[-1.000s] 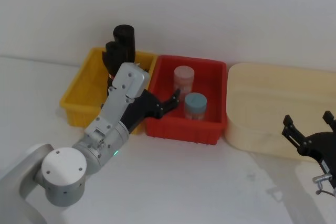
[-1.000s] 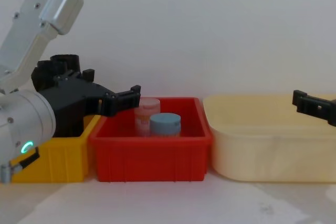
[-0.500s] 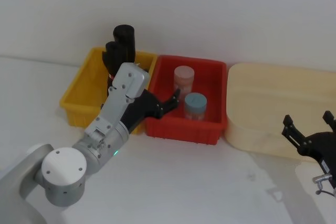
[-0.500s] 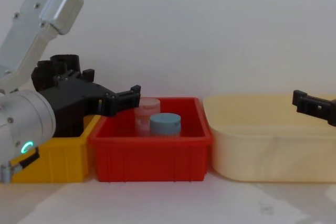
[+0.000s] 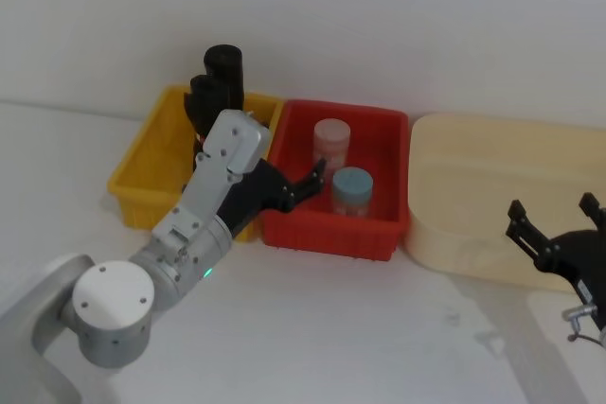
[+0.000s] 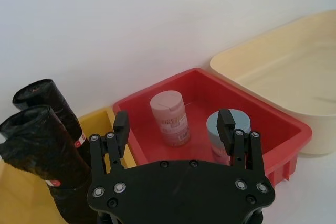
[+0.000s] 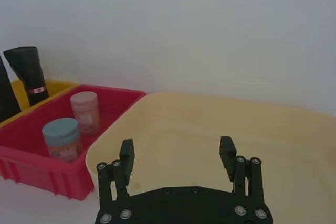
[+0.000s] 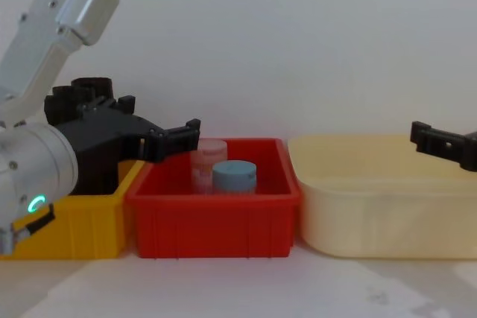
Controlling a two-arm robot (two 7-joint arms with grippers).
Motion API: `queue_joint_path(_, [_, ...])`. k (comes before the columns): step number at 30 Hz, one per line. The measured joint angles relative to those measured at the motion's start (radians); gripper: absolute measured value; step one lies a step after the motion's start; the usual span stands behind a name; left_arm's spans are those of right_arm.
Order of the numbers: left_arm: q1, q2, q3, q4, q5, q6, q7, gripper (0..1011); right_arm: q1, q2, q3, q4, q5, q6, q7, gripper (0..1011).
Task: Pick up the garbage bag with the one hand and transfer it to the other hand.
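Note:
Two garbage bag rolls stand upright in the yellow bin (image 5: 137, 169): the taller garbage bag (image 5: 225, 67) (image 6: 38, 96) at the back corner and a second roll (image 5: 203, 97) (image 6: 43, 145) just in front of it. My left gripper (image 5: 301, 182) (image 6: 174, 123) (image 8: 173, 138), on the teal-ringed arm, is open with nothing between its fingers. It hovers over the near rims where the yellow and red bins meet, beside the rolls and apart from them. My right gripper (image 5: 553, 207) (image 7: 176, 148) (image 8: 441, 143) is open over the near edge of the cream tub.
The red bin (image 5: 383, 224) holds a pink-lidded jar (image 5: 331, 139) and a blue-lidded jar (image 5: 351, 190). A wide cream tub (image 5: 492, 186) sits to its right. All three containers stand side by side against the white wall.
My right gripper has risen slightly. My left arm has shifted a little to the left, its gripper still open over the bin rims.

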Motion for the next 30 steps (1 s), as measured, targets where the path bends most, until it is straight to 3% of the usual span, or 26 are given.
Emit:
queue_joint_path(7, [-0.011,0.033,-0.012,-0.043,-0.017,0.053,-0.045,1002,0.052,-0.003,-0.01,0.016,0.02,0.051,0.04,1001])
queue_joint_path(13, [-0.003,0.08,-0.06,-0.113,-0.058,0.106,-0.087,1001,0.123,-0.006,-0.026,0.043,0.047,0.109,0.095,1001])
queue_joint_path(20, [0.038,0.133,-0.161,-0.188,-0.138,0.153,-0.124,1001,0.218,-0.019,-0.052,0.084,0.079,0.181,0.151,1001])
queue_joint_path(30, [0.108,0.177,-0.323,-0.218,-0.26,0.194,-0.161,1001,0.358,-0.058,-0.106,0.176,0.105,0.27,0.202,1001])
